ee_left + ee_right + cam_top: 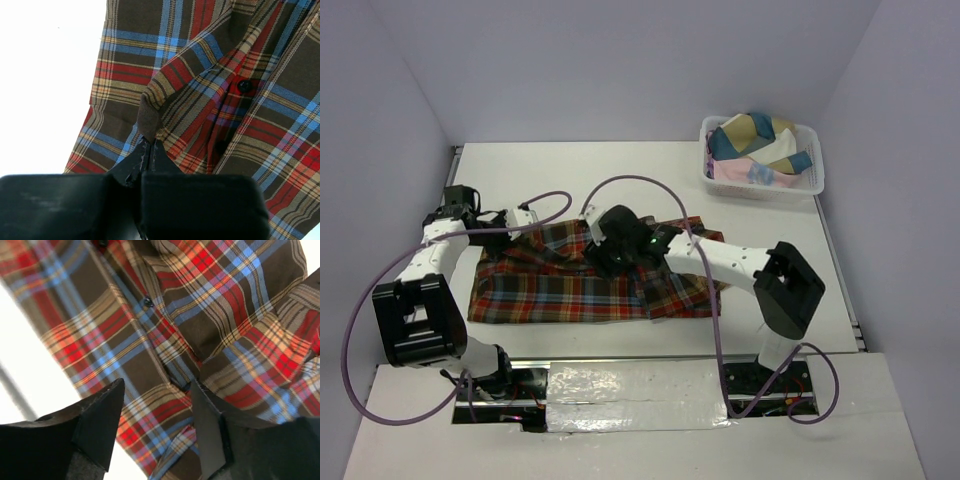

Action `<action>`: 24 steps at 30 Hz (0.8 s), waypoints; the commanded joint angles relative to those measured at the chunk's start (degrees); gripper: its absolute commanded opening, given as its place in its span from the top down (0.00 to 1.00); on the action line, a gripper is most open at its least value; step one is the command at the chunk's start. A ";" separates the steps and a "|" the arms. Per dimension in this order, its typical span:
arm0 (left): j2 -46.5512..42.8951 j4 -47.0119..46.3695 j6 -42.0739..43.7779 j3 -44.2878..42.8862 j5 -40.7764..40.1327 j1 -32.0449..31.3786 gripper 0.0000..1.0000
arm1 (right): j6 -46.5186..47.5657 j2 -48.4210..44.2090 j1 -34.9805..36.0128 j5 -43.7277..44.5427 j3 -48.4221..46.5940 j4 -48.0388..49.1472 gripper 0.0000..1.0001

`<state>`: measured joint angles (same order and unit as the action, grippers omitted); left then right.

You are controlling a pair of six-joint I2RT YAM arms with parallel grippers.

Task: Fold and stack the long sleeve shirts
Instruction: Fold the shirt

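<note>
A white lattice basket (814,165) is set at the far right corner of the bench (520,170), well apart from the right fingers (100,415) and farther still from the left fingers (142,160). Folded cloths (750,135) in teal, tan, cream and pink are piled in it. Bare white bench is seen left of the left fingers. A glossy strip (630,395) is laid along the near edge, nearer than both pairs of fingers.

1. A white table (760,210) fills the middle of the frame, brightly and evenly lit.
2. A pale lavender back wall (640,60) runs across the top.
3. Side walls of the same colour close the left (375,150) and right (910,150).
4. A white basket (815,175) stands upper right.
5. A glossy strip (630,395) lies at lower centre.
</note>
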<state>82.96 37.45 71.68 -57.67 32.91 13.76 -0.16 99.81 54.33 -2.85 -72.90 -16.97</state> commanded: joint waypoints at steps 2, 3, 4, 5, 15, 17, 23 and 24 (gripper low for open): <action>0.54 0.96 0.83 -2.18 1.81 0.30 1.00 | -3.43 -10.84 -7.73 -9.43 0.13 4.31 0.35; 0.45 0.96 0.83 -2.27 1.99 0.30 1.00 | -5.27 -11.56 -9.74 -12.32 0.30 5.45 0.33; 0.45 0.87 0.57 -2.18 2.07 0.30 1.00 | -10.85 -11.92 -11.68 -12.53 0.48 7.02 0.33; 0.45 0.69 0.13 -2.18 2.42 0.30 1.00 | -18.65 -9.13 -16.74 -13.22 -1.17 3.39 0.43; -0.25 1.31 -0.05 -2.01 2.51 0.30 1.00 | -25.67 14.52 -31.39 -9.37 -18.58 -14.05 0.35; -0.34 1.48 -0.14 -2.10 2.69 0.30 1.00 | -26.46 17.68 -31.56 -8.66 -21.56 -15.37 0.33; -0.52 2.01 0.13 -2.36 2.60 0.30 1.00 | -28.84 25.16 -32.26 -10.42 -24.65 -12.92 0.33; -0.60 2.10 0.21 -2.36 2.52 0.30 1.00 | -29.01 25.87 -32.26 -11.46 -24.83 -11.95 0.33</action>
<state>83.42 37.93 71.64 -57.80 33.17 13.80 -27.46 124.42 22.02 -12.93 -94.65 -30.87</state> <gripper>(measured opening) 0.035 0.670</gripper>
